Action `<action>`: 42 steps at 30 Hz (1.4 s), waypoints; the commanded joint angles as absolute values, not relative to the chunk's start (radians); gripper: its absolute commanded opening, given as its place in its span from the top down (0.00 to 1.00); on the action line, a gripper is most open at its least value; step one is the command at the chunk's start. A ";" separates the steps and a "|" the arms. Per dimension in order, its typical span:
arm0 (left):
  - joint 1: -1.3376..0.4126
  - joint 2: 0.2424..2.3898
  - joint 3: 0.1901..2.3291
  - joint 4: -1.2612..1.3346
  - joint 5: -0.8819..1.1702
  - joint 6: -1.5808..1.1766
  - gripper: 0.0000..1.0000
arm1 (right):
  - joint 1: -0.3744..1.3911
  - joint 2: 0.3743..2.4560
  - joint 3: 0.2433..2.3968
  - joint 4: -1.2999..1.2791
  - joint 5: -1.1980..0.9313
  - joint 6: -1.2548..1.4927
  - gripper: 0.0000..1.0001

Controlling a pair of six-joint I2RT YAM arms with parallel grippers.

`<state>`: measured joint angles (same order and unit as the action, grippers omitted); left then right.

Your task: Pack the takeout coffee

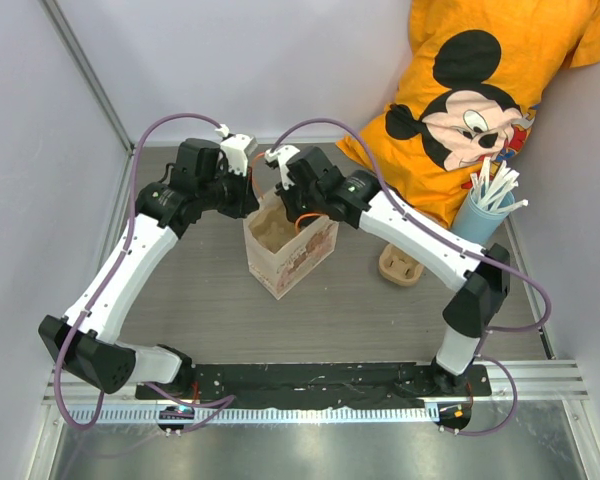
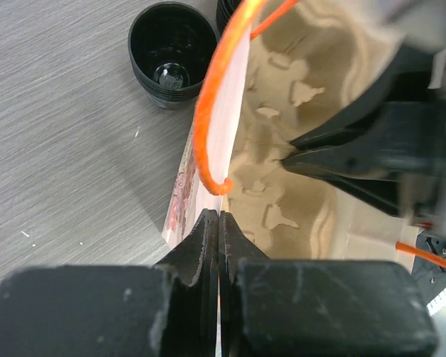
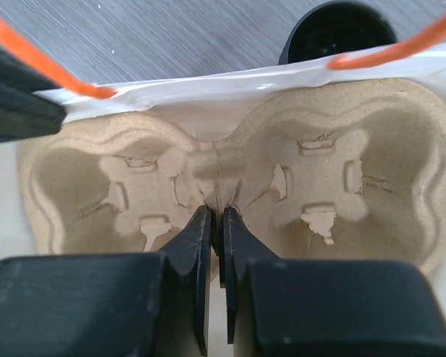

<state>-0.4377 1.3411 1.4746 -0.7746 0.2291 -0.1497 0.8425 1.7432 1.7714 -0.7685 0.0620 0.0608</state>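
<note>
- left jaws: pressed together, pinching the top rim of the paper bag point(image 2: 182, 190). An orange cord handle point(image 2: 207, 111) loops up from that rim just beyond the tips.
- right jaws: almost together, pinching the middle ridge of the pulp carrier point(image 3: 334, 149), which sits down inside the bag.
- The right wrist view shows both carrier wells empty. The left wrist view gets only a slanted look at them, with the right arm's dark fingers reaching in from across the bag.
- takeout coffee cup point(image 2: 171, 48): upright on the grey surface point(image 2: 59, 149), outside the bag, near its far wall, no lid on.
- The left wrist view looks straight into the cup's dark inside. The right wrist view catches only its top, poking over the bag's far rim.
- black round thing point(image 2: 227, 9): just beside the cup, cut off by the frame edge. Can't tell if it's the lid.
- In the top view the cup is hidden under the two wrists, which meet over the bag's mouth. The bag stands upright there, the carrier showing in its opening.
- Top view only: second pulp carrier point(image 1: 400, 265) on the surface right of the bag. A light blue cup of straws point(image 1: 485, 212) stands further right, and an orange shirt point(image 1: 480, 90) lies beyond it.
</note>
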 commanded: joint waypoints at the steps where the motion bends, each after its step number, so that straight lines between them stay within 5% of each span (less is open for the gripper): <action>1: -0.434 1.327 1.480 -0.736 0.259 -0.152 1.00 | 0.847 1.779 1.835 -0.750 0.041 0.051 0.99; 42: -0.430 1.356 1.479 -0.721 0.034 -0.216 1.00 | 0.864 1.799 1.756 -0.851 -0.095 -0.035 0.99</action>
